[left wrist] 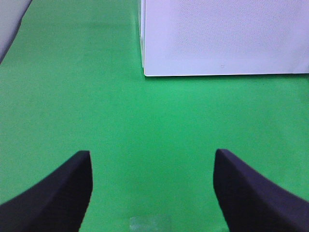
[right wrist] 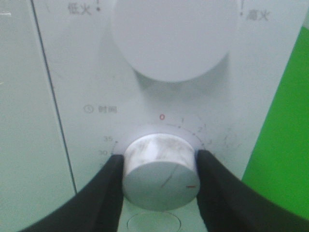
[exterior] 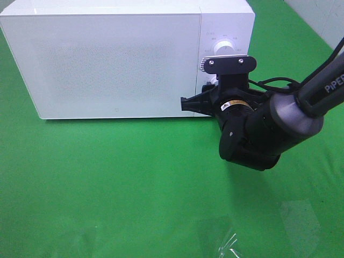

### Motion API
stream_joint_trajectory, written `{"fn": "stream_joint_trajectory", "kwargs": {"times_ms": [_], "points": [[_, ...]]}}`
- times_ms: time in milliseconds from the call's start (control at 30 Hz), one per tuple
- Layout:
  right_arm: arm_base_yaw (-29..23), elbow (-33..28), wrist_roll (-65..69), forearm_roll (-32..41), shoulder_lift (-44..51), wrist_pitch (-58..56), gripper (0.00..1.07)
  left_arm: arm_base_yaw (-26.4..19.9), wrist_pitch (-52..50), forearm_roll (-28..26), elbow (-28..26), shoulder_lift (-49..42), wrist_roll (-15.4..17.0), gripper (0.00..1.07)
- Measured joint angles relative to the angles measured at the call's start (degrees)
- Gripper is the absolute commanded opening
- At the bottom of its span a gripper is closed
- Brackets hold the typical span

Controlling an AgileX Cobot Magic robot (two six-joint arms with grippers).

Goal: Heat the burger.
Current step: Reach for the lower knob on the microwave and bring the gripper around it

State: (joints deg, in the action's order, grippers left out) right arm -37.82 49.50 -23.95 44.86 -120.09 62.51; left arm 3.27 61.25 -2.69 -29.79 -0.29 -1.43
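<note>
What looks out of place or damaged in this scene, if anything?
A wrinkled clear film lies on the green cloth in front of the microwave. The timer knob looks smudged with grey.

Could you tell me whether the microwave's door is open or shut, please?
Shut: the microwave door sits flush with the control panel, only a thin seam between them.

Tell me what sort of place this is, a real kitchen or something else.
Probably a robot test bench, not a home kitchen: a white box-shaped microwave sits on a plain green cloth, and a black robot arm has its right gripper around the round white timer dial.
</note>
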Motion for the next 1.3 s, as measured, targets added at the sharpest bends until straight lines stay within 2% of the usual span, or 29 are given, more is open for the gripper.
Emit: {"fn": "stream_joint_trajectory", "kwargs": {"times_ms": [233, 400, 433, 667, 767, 900, 967, 1300], "points": [[0.0, -0.1, 8.5, -1.4, 0.0, -0.1, 0.00, 0.0, 0.0, 0.0, 0.0, 0.0, 0.0, 0.65], [0.5, -0.9, 21.1, -4.6, 0.0, 0.1, 0.00, 0.0, 0.0, 0.0, 0.0, 0.0, 0.0, 0.65], [0.6, -1.0, 27.2, -5.2, 0.0, 0.2, 0.00, 0.0, 0.0, 0.0, 0.0, 0.0, 0.0, 0.65], [0.6, -1.2, 40.9, -6.1, 0.0, 0.3, 0.00, 0.0, 0.0, 0.0, 0.0, 0.0, 0.0, 0.65], [0.6, -1.4, 52.4, -6.9, 0.0, 0.5, 0.00, 0.0, 0.0, 0.0, 0.0, 0.0, 0.0, 0.65], [0.6, -1.5, 60.0, -7.2, 0.0, 0.9, 0.00, 0.0, 0.0, 0.0, 0.0, 0.0, 0.0, 0.65], [0.6, -1.6, 69.0, -7.6, 0.0, 1.3, 0.00, 0.0, 0.0, 0.0, 0.0, 0.0, 0.0, 0.65], [0.6, -1.7, 91.3, -7.6, 0.0, 1.8, 0.00, 0.0, 0.0, 0.0, 0.0, 0.0, 0.0, 0.65]]}}
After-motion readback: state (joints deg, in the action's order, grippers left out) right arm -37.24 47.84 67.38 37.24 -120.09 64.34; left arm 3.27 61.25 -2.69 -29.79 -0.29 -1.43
